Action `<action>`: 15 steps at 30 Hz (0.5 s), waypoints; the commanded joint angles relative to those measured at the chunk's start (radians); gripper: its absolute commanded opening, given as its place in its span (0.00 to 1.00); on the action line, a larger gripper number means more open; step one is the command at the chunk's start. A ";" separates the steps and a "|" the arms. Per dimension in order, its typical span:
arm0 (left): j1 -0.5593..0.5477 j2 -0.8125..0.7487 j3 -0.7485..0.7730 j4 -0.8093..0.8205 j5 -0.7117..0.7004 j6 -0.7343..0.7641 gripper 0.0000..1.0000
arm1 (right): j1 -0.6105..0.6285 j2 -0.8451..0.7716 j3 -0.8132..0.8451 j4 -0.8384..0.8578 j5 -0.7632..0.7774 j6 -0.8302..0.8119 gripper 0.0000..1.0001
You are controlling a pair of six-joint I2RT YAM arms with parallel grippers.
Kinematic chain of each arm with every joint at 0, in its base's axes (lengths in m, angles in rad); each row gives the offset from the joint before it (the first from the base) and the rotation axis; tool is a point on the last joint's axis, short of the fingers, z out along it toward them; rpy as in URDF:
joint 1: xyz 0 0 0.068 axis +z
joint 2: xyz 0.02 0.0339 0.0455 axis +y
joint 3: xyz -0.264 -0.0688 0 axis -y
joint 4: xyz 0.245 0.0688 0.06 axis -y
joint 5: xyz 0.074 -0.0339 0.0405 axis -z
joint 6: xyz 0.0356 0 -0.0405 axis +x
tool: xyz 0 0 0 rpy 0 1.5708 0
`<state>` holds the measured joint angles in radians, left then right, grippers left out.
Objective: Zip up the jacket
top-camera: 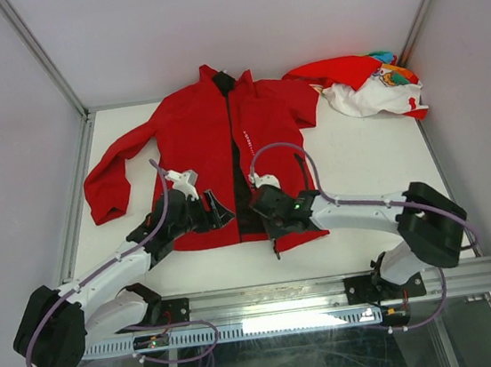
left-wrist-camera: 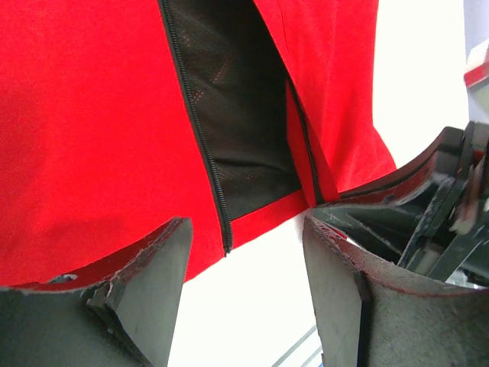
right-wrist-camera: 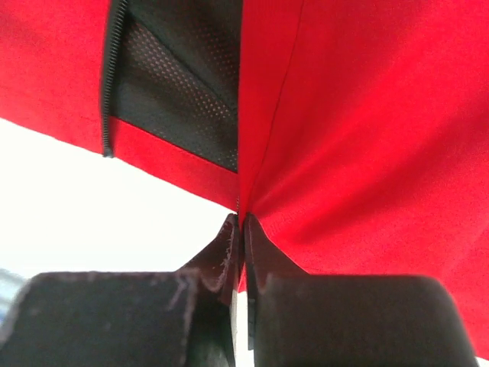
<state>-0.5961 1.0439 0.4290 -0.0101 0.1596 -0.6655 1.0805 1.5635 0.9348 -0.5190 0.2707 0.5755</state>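
Observation:
The red jacket (top-camera: 195, 136) lies flat on the white table, front open, black lining showing in the gap. My left gripper (top-camera: 219, 212) is open over the left panel's hem; in the left wrist view it (left-wrist-camera: 246, 229) straddles the bottom end of the left zipper track (left-wrist-camera: 195, 130), touching nothing. My right gripper (top-camera: 267, 217) is shut on the bottom corner of the right panel; in the right wrist view it (right-wrist-camera: 242, 223) pinches the red hem edge (right-wrist-camera: 263, 206). The left zipper track's end (right-wrist-camera: 107, 115) shows there too.
A smaller red-and-white garment with colourful print (top-camera: 368, 88) lies at the back right corner. Metal frame rails (top-camera: 77, 195) border the table left and right. The right arm's fingers (left-wrist-camera: 428, 222) show close by in the left wrist view.

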 commanded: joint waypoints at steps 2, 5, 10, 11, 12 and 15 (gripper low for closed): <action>-0.005 -0.051 -0.013 0.057 0.091 -0.039 0.61 | -0.080 -0.220 -0.141 0.339 -0.298 -0.013 0.00; -0.007 -0.071 -0.041 0.112 0.137 -0.086 0.61 | -0.116 -0.291 -0.226 0.498 -0.412 0.019 0.00; -0.006 -0.069 -0.070 0.212 0.184 -0.155 0.61 | -0.162 -0.315 -0.371 0.809 -0.546 0.086 0.00; -0.006 -0.058 -0.071 0.228 0.191 -0.162 0.61 | -0.170 -0.306 -0.397 0.871 -0.559 0.102 0.00; -0.007 -0.044 -0.073 0.245 0.198 -0.168 0.62 | -0.177 -0.291 -0.421 0.950 -0.573 0.119 0.00; -0.007 0.007 -0.077 0.294 0.222 -0.185 0.60 | -0.188 -0.225 -0.481 1.086 -0.574 0.166 0.04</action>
<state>-0.5964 1.0080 0.3599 0.1421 0.3191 -0.8001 0.9062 1.2842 0.5068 0.2241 -0.2195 0.6598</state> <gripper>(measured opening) 0.611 0.020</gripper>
